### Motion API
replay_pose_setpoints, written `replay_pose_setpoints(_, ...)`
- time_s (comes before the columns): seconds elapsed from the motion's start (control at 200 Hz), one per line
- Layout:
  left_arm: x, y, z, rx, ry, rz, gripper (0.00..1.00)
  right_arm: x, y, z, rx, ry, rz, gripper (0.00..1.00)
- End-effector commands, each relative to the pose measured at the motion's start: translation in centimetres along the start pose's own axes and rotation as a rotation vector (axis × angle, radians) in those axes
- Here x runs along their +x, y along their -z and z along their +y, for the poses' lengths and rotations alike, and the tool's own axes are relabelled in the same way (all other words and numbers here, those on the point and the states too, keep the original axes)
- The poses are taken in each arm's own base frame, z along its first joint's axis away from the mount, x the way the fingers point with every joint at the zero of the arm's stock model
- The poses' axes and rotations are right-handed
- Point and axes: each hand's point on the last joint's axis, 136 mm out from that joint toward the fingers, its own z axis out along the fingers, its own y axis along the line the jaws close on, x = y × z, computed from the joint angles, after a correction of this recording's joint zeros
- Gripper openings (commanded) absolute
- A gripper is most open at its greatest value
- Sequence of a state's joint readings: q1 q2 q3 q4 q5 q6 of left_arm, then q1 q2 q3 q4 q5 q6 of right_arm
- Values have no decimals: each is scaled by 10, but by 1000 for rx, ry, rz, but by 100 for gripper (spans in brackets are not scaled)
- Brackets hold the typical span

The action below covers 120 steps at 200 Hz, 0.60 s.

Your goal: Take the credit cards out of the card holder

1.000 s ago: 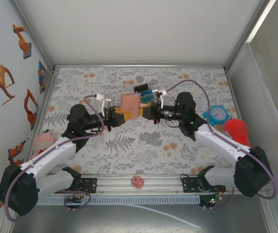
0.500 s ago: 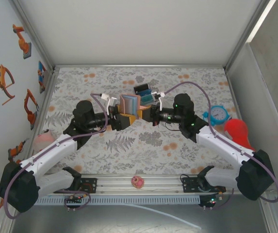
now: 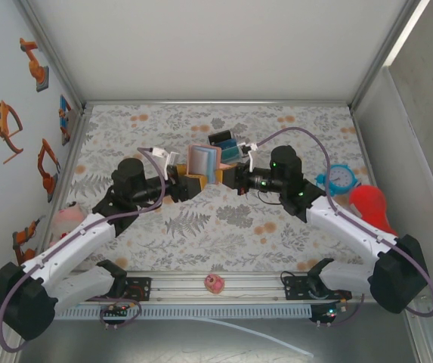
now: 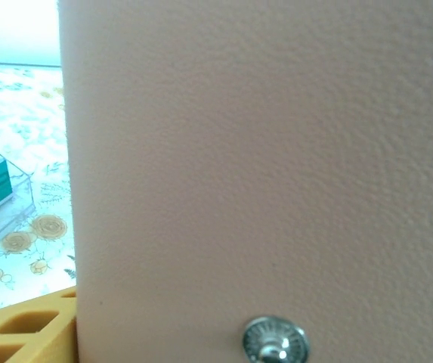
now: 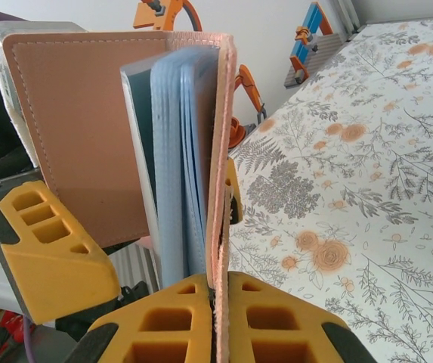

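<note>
Cards [image 5: 182, 174] inside wallet [image 5: 80, 136], against side clamped by right pincer [image 5: 214, 295], pointing away from it. Left pincer [image 3: 191, 181] beside other side, opening unclear.

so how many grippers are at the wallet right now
2: the left gripper by the card holder's outer cover, the right gripper shut on its card-side edge.

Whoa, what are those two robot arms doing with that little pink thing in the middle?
They are working on a small salmon-pink leather folding wallet, held up above the flowery table. The right claw is shut on the edge of one flap. The left claw is at the other flap, but I cannot tell whether it is gripping. The wallet is spread partly open, and the thin pale blue cards are tucked inside. None is out yet.
</note>
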<state>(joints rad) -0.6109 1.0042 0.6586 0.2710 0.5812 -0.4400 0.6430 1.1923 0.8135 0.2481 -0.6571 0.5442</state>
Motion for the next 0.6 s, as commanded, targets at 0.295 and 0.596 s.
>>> replay_pose_setpoints(0.295, -10, 9, 6, -88, -41, -32, 66, -27, 10, 18, 2, 73, -59, 0)
replay_pose_setpoints(0.596, -14, 5, 5, -81, -41, -41, 54, -26, 9, 18, 7, 62, -45, 0)
